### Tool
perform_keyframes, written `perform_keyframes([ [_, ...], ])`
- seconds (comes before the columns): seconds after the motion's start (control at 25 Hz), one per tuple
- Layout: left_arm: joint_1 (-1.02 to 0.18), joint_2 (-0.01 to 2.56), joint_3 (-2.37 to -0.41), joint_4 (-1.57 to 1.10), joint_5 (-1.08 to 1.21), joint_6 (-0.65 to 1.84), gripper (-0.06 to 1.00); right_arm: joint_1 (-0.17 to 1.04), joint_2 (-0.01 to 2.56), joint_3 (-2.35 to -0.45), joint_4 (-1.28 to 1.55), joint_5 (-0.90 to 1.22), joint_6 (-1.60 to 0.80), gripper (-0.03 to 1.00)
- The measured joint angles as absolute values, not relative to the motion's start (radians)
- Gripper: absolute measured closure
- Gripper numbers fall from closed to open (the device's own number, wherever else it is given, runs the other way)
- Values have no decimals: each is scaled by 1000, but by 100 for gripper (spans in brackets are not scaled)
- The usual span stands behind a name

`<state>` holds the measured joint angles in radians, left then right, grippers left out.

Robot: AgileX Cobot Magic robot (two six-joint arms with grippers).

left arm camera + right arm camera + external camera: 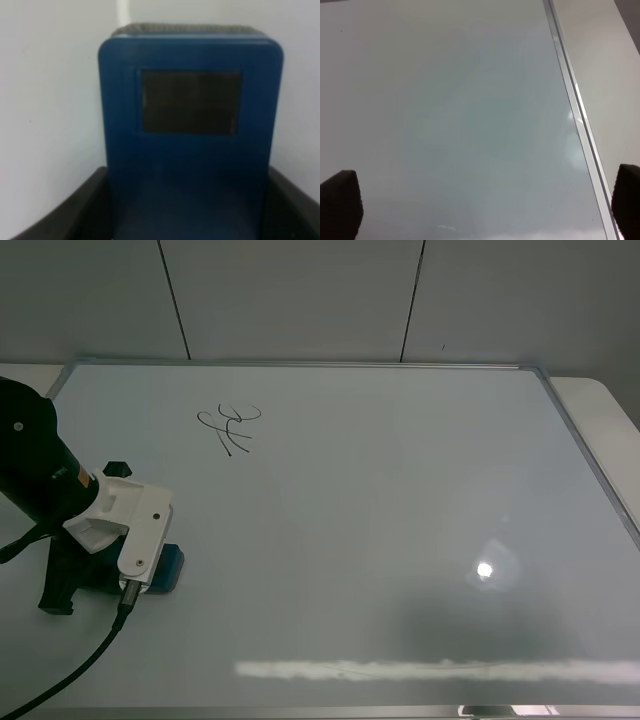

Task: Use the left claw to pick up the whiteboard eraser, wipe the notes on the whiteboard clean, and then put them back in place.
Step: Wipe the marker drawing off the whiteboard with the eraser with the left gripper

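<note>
Closest to the high camera is the left tool, low over the whiteboard at about 8 o'clock of the board. Its white housing sits on top, and its black cable trails toward 7 o'clock. Its fingers sit tight against both sides of the eraser with no gap showing, so the tool is clamped on the block. The eraser rests on the board under the tool. One dark square patch faces up in the left wrist view, and only its teal end shows in the high view. The notes, a few looping black strokes, stand at about 11 o'clock of the board, well apart from the eraser and toward 1 o'clock from it. The right tool hangs over the board near its silver frame, with its fingertips far apart. A strip of counter shows beyond the frame at 3 o'clock.
</note>
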<state>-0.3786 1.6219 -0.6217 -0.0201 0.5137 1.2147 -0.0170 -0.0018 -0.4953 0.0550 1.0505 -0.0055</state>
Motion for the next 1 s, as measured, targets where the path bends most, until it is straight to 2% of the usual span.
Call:
perform_keyframes([
  [0.36,-379,1600,-631,-43,520,1215,39,-17,-2,-495,55,1050,-6,-3],
  [0.52,-379,1556,-693,-65,565,1172,39,-17,-2,-495,55,1050,-6,-3],
  [0.8,-379,1548,-925,-66,718,895,39,-17,-2,-495,55,1050,-6,-3],
  [1.0,-379,1566,-1060,-10,730,623,39,-17,-2,-495,55,1050,-6,-3],
])
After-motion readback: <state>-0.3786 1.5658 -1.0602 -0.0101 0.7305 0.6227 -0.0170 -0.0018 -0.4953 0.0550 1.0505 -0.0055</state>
